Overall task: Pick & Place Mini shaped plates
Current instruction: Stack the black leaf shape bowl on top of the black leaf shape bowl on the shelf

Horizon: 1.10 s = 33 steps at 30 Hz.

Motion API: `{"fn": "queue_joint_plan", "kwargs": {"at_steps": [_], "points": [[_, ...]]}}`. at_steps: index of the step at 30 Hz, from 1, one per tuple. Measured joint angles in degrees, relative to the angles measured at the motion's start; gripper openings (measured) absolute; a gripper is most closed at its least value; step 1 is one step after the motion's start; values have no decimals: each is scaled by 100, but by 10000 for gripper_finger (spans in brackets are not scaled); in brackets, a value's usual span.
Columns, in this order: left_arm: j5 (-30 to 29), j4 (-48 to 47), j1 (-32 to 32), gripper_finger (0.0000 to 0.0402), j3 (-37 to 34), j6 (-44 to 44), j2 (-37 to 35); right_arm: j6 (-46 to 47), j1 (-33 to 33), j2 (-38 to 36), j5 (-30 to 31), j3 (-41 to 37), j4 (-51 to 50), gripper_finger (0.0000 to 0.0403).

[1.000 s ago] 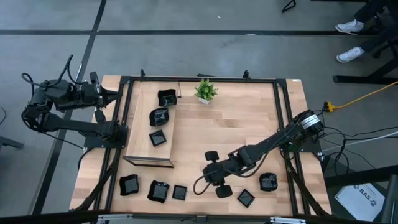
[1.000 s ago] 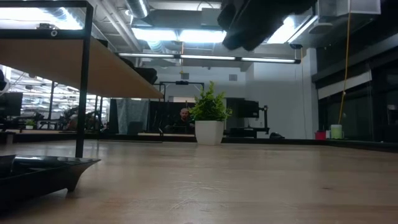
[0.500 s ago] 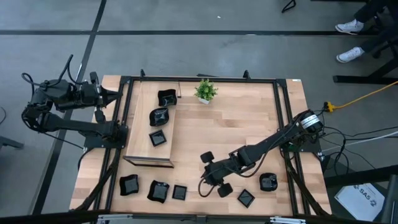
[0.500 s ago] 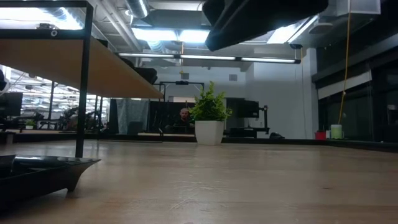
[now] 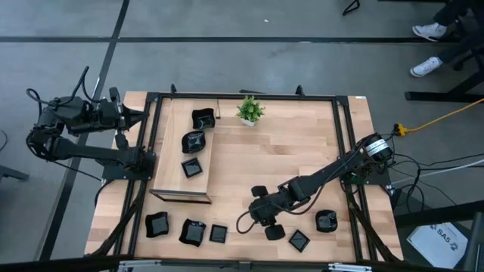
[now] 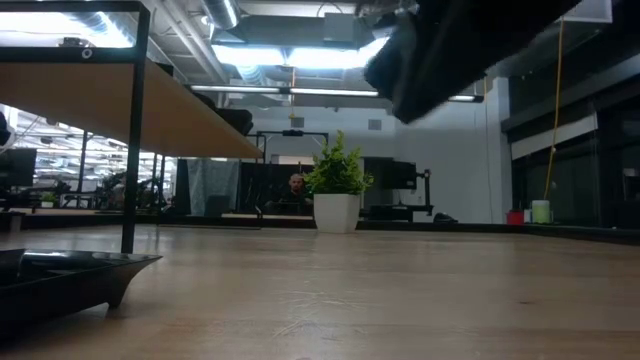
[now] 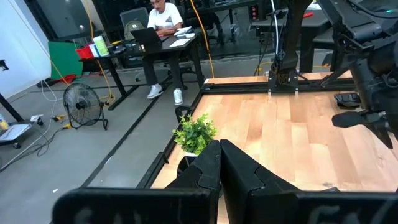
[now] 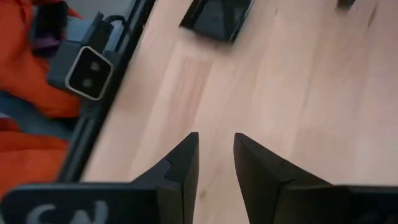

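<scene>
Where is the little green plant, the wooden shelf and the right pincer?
Plant point(image 5: 249, 109), high view, on its leaves.
Wooden shelf point(image 5: 168, 162), high view, on bare wood beside the dishes.
Right pincer point(image 8: 215, 163), right wrist view, midway between its fingertips.

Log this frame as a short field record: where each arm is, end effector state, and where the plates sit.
left arm: parked off the table's left edge, end effector shut and empty
right arm: stretched over the table's near centre, end effector empty, fingers slightly apart over bare wood
plates on raised shelf: three
plates on table, near left: three
plates on table, near right: two, one beside the right end effector
other: potted plant at the far edge
</scene>
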Motion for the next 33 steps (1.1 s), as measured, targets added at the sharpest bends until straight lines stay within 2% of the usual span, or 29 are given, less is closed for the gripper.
{"fn": "queue_joint_plan", "kwargs": {"at_steps": [5, 12, 22, 33], "points": [[-1, -1, 0, 4, 1, 1, 0, 1086, 0, 2, -616, 0, -539, 101], [-1, -1, 0, 4, 2, 0, 0, 2741, 36, 2, -1843, 0, -1450, 101], [0, -1, 0, 4, 1, 0, 0, 4424, 399, 2, -2114, 0, -2244, 101], [0, -1, -1, 4, 0, 1, 0, 6107, 723, 2, -2717, 0, -4020, 101]]}}
